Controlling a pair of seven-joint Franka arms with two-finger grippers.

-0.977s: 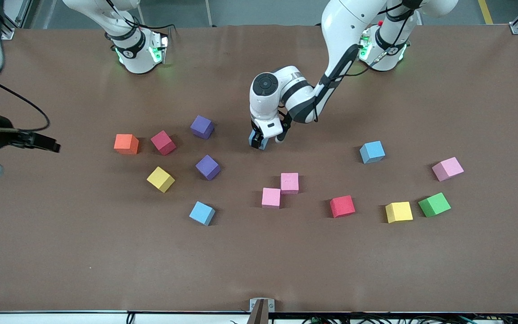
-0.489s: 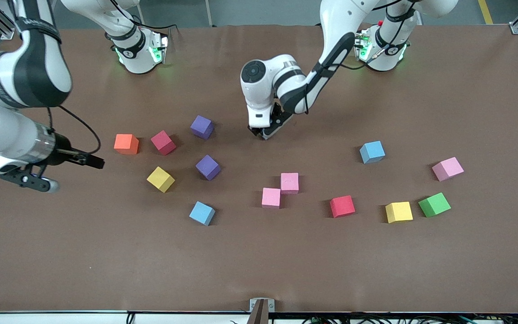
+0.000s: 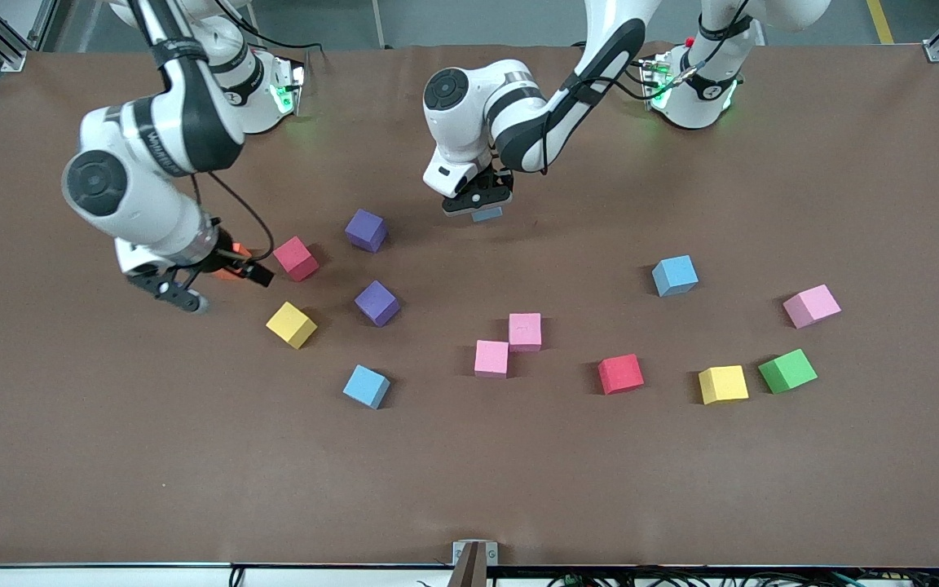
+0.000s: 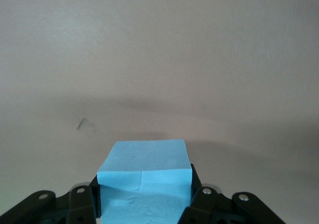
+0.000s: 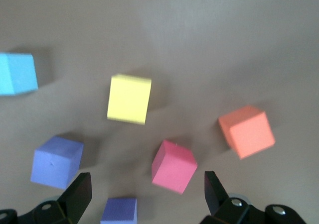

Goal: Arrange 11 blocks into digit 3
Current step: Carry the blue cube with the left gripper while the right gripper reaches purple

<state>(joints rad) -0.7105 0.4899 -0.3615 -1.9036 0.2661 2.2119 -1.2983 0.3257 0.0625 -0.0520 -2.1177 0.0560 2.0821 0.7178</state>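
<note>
Lifted off the table since a second ago, the left claw [image 3: 476, 204] is clamped on a light blue block [image 4: 144, 176]; the right claw [image 3: 213, 281], fingers apart, has swung in over the orange cube [image 5: 246, 131]. Carry up and away from the two pink blocks [image 3: 509, 344].

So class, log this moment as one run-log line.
left gripper: shut on light blue cube, lifted | right gripper: jaws open over orange cube | digit 3: not started
</note>
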